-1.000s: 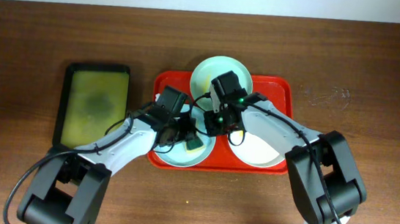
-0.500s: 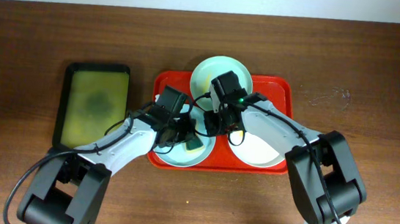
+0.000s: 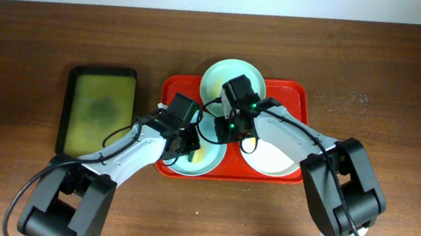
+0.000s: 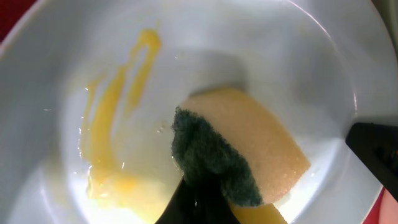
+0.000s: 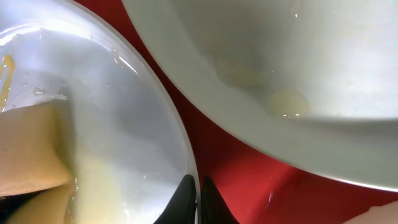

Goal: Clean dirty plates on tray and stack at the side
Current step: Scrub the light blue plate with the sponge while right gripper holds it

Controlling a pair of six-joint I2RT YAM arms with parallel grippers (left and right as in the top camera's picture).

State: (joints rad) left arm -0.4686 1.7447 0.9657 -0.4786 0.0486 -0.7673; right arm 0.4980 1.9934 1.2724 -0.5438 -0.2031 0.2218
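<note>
Left gripper (image 3: pixel 186 147), clamped on a sponge (image 3: pixel 205 156), works over the blue-white plate (image 3: pixel 190 165) at the front-left corner of the red tray (image 3: pixel 300 92), seen from overhead. Right gripper (image 3: pixel 229 129) sits at that plate's far edge. A mint plate (image 3: pixel 230 72) and a white plate (image 3: pixel 274 160) share the tray. An olive-green tray (image 3: pixel 101 111) lies apart on the wooden table (image 3: pixel 400 74), with no plate on it.

From the left wrist, the sponge (image 4: pixel 249 149), green scouring side toward the camera, presses into the wet plate (image 4: pixel 298 56). Yellow smears (image 4: pixel 118 112) streak its floor beside the sponge.

From the right wrist, the fingers (image 5: pixel 185 198) stand almost together and appear to pinch the plate's rim (image 5: pixel 183 143), steadying it. A neighbouring plate (image 5: pixel 298 56), which one is unclear, shows a pale blob.

Judging by this, the job is in its early stage: the first plate is half-scrubbed, two wait, and nothing is stacked at the side.
</note>
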